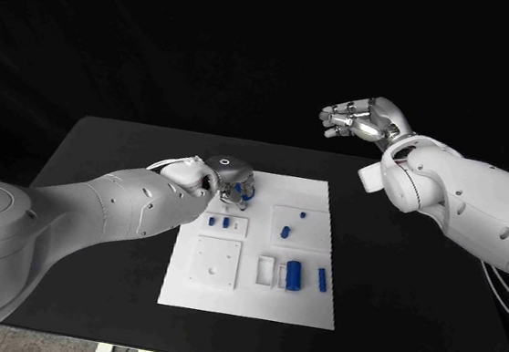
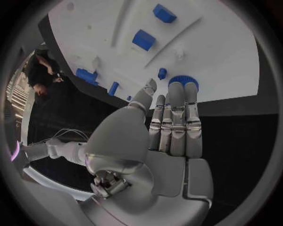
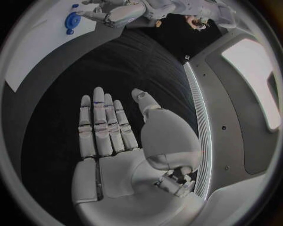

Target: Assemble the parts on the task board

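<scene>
Clearly, the left hand (image 1: 230,177) is placed at the far left corner of the white board (image 1: 253,279), fingers extended side by side, their tips touching a round blue ribbed part (image 2: 183,82) near the board's edge; no firm grasp can be confirmed. The right hand (image 1: 360,121) is held empty, well beyond the board.
</scene>
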Action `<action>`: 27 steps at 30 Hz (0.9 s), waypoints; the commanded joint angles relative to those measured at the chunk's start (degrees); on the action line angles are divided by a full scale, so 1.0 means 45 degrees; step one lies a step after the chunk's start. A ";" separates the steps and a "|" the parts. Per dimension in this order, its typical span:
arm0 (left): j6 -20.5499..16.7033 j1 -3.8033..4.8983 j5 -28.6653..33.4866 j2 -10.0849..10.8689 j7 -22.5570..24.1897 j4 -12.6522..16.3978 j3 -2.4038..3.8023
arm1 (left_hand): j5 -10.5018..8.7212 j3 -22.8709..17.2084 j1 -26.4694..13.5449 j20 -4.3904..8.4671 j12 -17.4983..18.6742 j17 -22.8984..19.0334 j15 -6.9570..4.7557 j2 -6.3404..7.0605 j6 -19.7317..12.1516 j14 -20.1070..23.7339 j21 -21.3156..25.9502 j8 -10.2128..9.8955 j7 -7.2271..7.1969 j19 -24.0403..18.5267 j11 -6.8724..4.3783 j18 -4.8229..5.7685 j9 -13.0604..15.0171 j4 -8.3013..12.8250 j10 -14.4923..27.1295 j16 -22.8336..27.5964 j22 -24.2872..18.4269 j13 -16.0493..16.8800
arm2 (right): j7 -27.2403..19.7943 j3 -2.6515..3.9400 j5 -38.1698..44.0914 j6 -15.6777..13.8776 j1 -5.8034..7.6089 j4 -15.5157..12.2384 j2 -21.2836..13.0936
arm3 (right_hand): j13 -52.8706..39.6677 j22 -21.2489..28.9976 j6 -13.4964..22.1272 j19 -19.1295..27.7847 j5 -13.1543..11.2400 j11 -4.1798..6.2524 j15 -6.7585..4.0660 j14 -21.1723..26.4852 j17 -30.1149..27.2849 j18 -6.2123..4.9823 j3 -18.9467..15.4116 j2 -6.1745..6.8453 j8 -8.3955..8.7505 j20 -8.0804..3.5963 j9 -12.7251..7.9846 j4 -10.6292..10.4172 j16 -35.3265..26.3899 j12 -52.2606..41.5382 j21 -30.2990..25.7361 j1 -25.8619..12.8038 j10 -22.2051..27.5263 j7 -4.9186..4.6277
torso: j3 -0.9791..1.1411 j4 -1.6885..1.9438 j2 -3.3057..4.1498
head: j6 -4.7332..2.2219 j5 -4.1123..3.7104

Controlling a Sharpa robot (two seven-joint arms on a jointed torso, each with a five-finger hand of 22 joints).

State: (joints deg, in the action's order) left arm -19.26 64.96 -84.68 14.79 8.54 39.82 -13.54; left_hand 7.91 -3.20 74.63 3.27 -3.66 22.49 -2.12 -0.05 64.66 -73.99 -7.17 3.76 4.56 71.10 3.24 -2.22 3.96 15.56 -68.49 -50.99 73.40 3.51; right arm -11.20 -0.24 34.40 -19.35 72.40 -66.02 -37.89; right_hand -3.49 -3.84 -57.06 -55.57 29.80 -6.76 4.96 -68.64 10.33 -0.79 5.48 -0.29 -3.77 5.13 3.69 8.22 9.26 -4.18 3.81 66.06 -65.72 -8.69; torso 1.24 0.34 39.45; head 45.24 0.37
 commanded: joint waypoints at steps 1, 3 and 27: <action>0.0352 -0.0065 -0.0275 -0.0046 0.0151 -0.0043 0.0006 | 0.0058 0.0124 0.0006 0.0010 0.0036 -0.0021 -0.0033 -0.0174 -0.0060 0.0019 0.0082 -0.0037 0.0015 0.0098 -0.0020 -0.0124 -0.0012 0.0037 -0.0213 -0.0105 0.0022 -0.0004 | -0.0120 0.0007 0.0038 0.0146 0.0023 -0.0055 0.0000 | 0.0012 0.0010 0.0056 0.0102 0.0069 -0.0022 0.0062 0.0031 -0.0043 0.0175 0.0003 0.0085 0.0038 -0.0007 0.0002 -0.0055 -0.0075 0.0052 -0.0009 0.0071 0.0079 -0.0049 | -0.0017 -0.0041 0.0081 | -0.0013 -0.0004; 0.0349 -0.0092 -0.0277 -0.0039 0.0148 -0.0059 0.0006 | 0.0116 0.0131 0.0032 0.0021 0.0039 -0.0009 -0.0051 -0.0217 -0.0053 0.0019 0.0096 -0.0036 0.0026 0.0109 -0.0052 -0.0126 -0.0011 0.0082 -0.0345 -0.0161 0.0085 -0.0006 | -0.0118 0.0007 0.0038 0.0148 0.0029 -0.0074 -0.0007 | 0.0012 0.0012 0.0057 0.0125 0.0073 -0.0024 0.0069 0.0043 -0.0064 0.0175 0.0004 0.0085 0.0038 0.0001 0.0002 -0.0058 -0.0096 0.0050 -0.0013 0.0071 0.0082 -0.0050 | -0.0024 -0.0040 0.0098 | -0.0013 -0.0022; 0.0303 -0.0267 0.0088 -0.0044 0.0256 -0.0440 0.0008 | 0.0289 -0.0603 0.0041 -0.0030 0.0073 -0.0094 -0.0013 -0.0475 -0.0165 -0.0028 0.0200 -0.0042 0.0077 0.0183 0.0049 -0.0274 -0.0022 0.0109 0.0255 -0.0412 0.0593 -0.0022 | -0.0126 0.0007 0.0036 0.0128 0.0039 -0.0157 0.0001 | 0.0012 0.0010 0.0059 0.0184 0.0092 -0.0030 0.0083 0.0006 -0.0195 0.0175 0.0006 0.0096 0.0038 0.0021 0.0002 -0.0076 -0.0194 0.0050 -0.0007 0.0069 0.0093 -0.0052 | -0.0021 -0.0047 0.0125 | -0.0009 -0.0120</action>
State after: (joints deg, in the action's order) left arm -18.07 63.79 -85.17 14.74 8.78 37.86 -13.53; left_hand 8.91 -5.54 74.96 3.35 -3.67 22.12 -2.31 -1.64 64.06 -73.80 -6.30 3.77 5.21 71.59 3.59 -3.10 3.91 16.03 -67.54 -52.58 74.94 3.46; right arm -11.19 -0.24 34.39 -19.35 72.54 -66.59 -37.91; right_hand -3.51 -3.83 -57.07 -55.16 30.02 -6.76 5.01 -68.58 9.48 -0.79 5.48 -0.29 -3.77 5.13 3.69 8.22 8.69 -4.18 3.82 66.07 -65.72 -8.69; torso 1.13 0.10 39.98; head 45.23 -0.10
